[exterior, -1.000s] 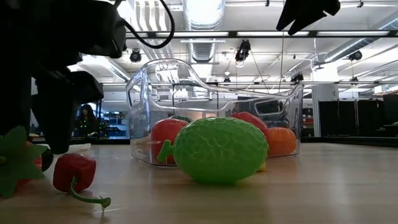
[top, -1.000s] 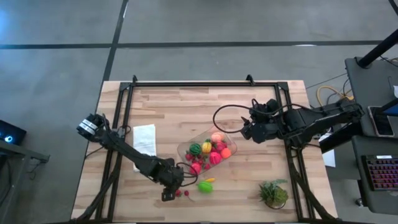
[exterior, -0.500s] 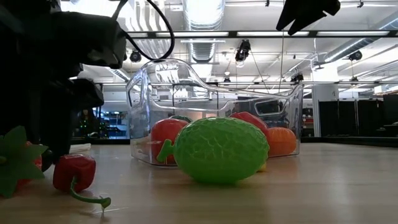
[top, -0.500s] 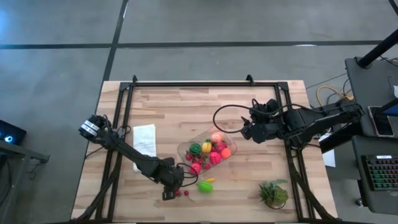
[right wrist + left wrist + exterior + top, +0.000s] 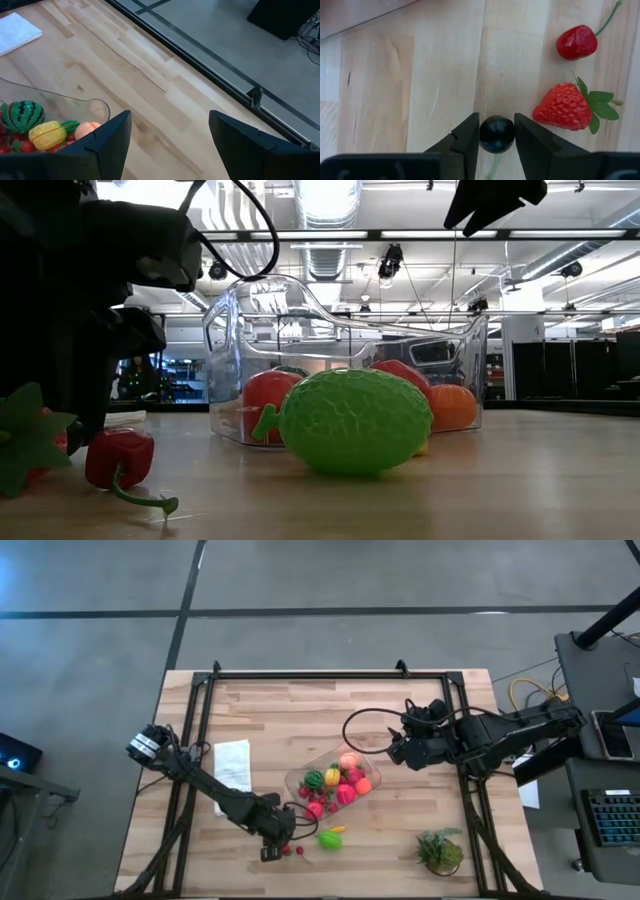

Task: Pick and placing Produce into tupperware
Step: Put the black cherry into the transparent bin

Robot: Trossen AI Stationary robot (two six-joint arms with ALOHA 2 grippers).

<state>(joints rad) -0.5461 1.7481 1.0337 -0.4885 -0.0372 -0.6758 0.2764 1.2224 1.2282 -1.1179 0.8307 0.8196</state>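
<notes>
Produce still loose on the wood: one small dark berry [image 5: 496, 134] pinched between the fingers of the left gripper [image 5: 496, 136], with one strawberry [image 5: 563, 106] just beside the finger on that side and one red cherry [image 5: 576, 42] farther ahead of the tips; also one lime-green fruit [image 5: 329, 838] lying just beside the tupperware [image 5: 300, 776], which sits between both arms and nearer the left. Right gripper [image 5: 170, 131] hanging with fingers wide apart and empty over bare wood beyond the tupperware's right end, several pieces in the tupperware, among them one striped melon [image 5: 21, 115].
</notes>
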